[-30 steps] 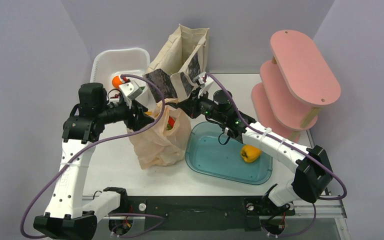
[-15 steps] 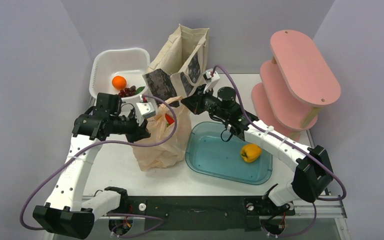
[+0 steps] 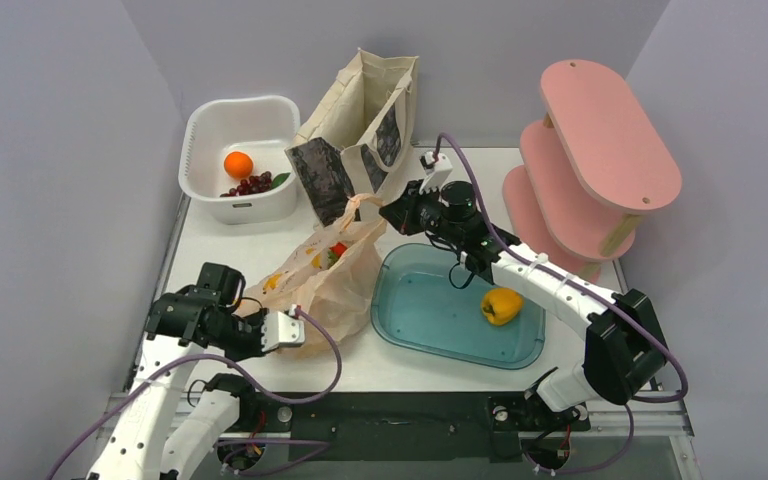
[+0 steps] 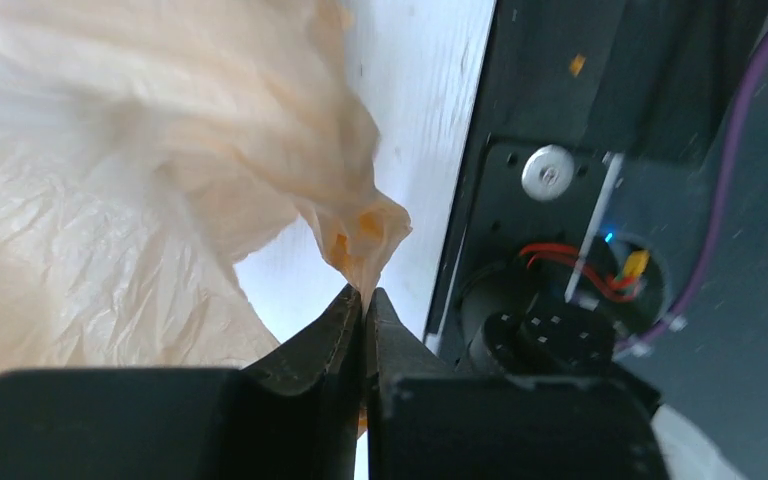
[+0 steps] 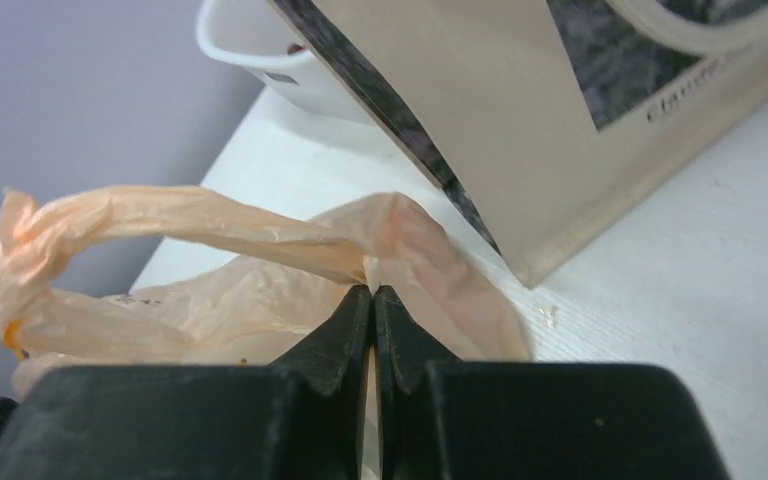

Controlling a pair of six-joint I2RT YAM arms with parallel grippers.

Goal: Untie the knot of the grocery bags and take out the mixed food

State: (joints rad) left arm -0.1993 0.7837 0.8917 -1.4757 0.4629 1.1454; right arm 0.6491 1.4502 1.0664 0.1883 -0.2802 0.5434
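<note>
The peach-orange plastic grocery bag [image 3: 325,285] lies tipped and stretched between my two grippers. My left gripper [image 3: 256,322] [image 4: 365,295] is shut on one handle of the bag [image 4: 360,225] near the table's front edge. My right gripper [image 3: 390,210] [image 5: 372,290] is shut on the bag's twisted handle [image 5: 210,230] at the top. That handle ends in a bunched lump [image 5: 15,235] that may be the knot. Red and orange food [image 3: 332,252] shows through the plastic. The cream canvas tote [image 3: 360,120] stands upright behind.
A white basket [image 3: 210,125] at the back left holds a round orange fruit [image 3: 238,163] and dark grapes. A teal tray [image 3: 430,320] to the right of the bag holds a yellow bell pepper [image 3: 501,305]. A pink tiered shelf [image 3: 600,150] stands at the right.
My left arm swung from the bag's top down to the front edge and shut on the bag's handle. The bag now leans toward the front left. My right gripper shifted slightly right.
</note>
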